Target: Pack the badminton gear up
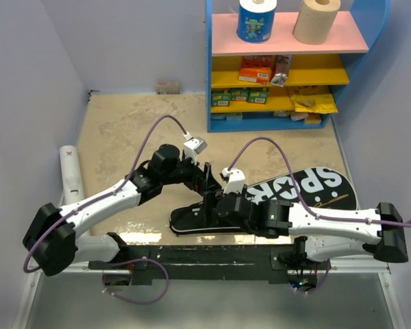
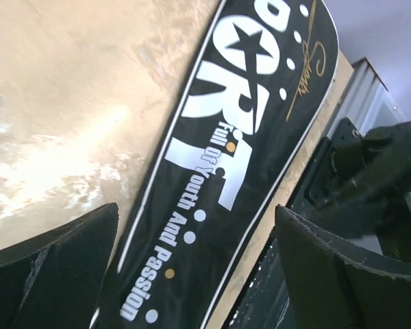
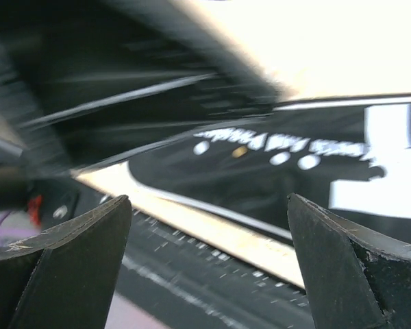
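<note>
The black racket-shaped cover lettered "SPORT" lies flat on the tan table, its wide end at the right and its narrow end at the left. It also shows in the left wrist view and, blurred, in the right wrist view. My left gripper is open and empty above the cover's middle. My right gripper is open and empty, well above the cover's narrow part by the table's near edge. A long white tube lies at the far left. Rackets and shuttlecocks are out of view.
A blue shelf unit stands at the back right with two paper rolls on top and yellow and orange packets below. A black rail runs along the near edge. My right arm shows close beside the left gripper.
</note>
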